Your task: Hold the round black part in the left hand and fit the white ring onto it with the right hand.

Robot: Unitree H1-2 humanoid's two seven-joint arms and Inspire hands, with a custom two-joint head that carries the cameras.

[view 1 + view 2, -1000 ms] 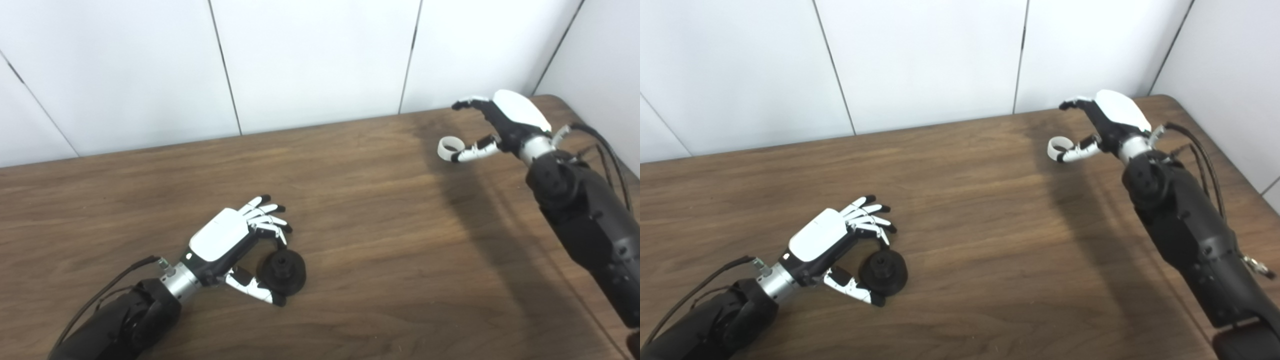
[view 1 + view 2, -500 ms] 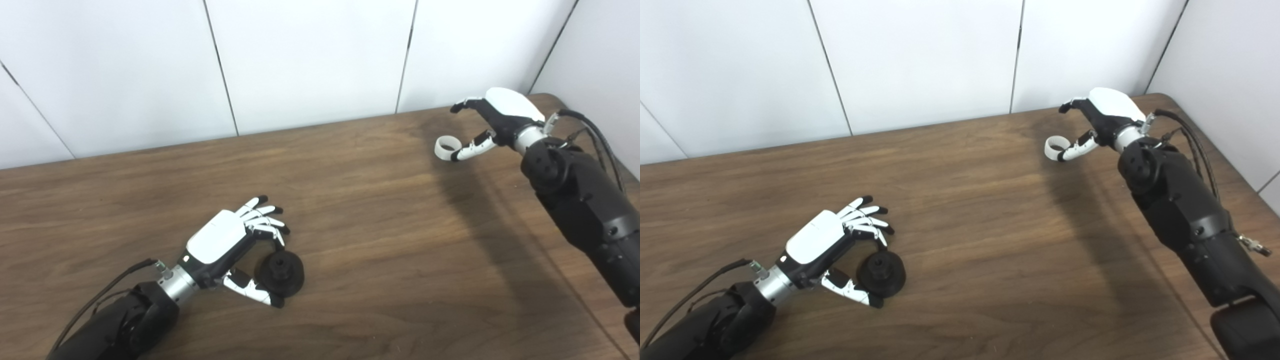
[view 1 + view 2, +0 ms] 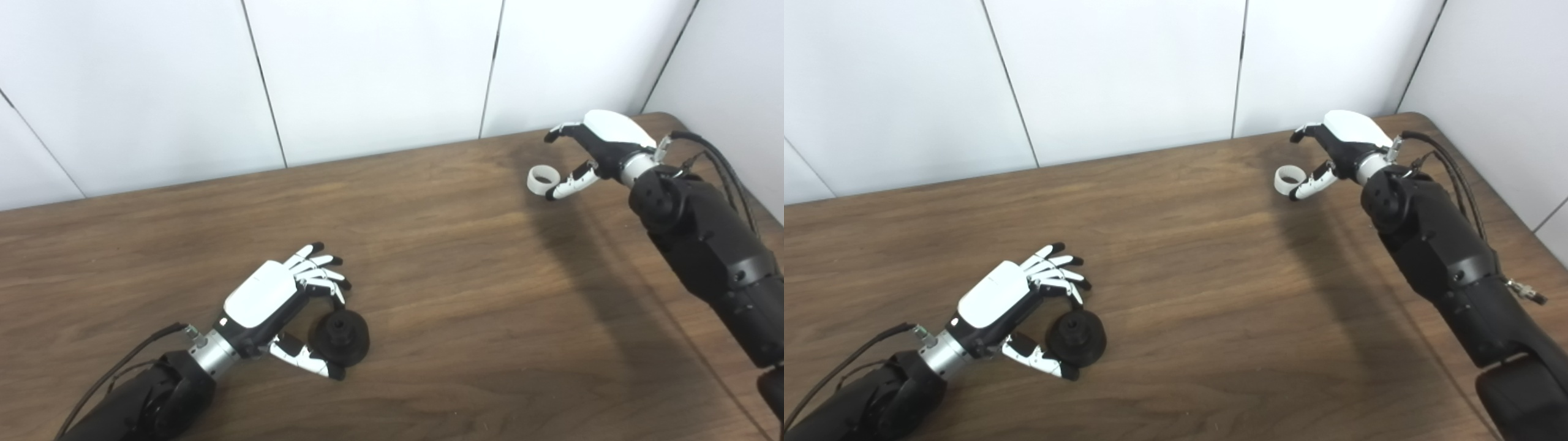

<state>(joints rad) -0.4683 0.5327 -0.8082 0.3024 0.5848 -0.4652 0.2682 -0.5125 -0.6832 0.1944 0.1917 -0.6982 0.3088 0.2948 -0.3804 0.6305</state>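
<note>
While your left hand (image 3: 278, 300) cups the black part (image 3: 340, 331) ungripped, the white ring (image 3: 542, 180) lies beside your open right hand's (image 3: 603, 144) thumb.

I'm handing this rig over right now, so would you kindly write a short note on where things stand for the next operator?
Left hand: open, cupped around the round black part, which sits on the table near the front left; fingers above it, thumb beside it, no grasp that I can confirm.
Right hand: open at the far right of the table, thumb at the white ring, fingers spread above it; ring not gripped.
Done: both hands positioned at their parts.
Left: close the left hand on the black part and lift it, pick up the ring, bring the two together, fit the ring on.
</note>
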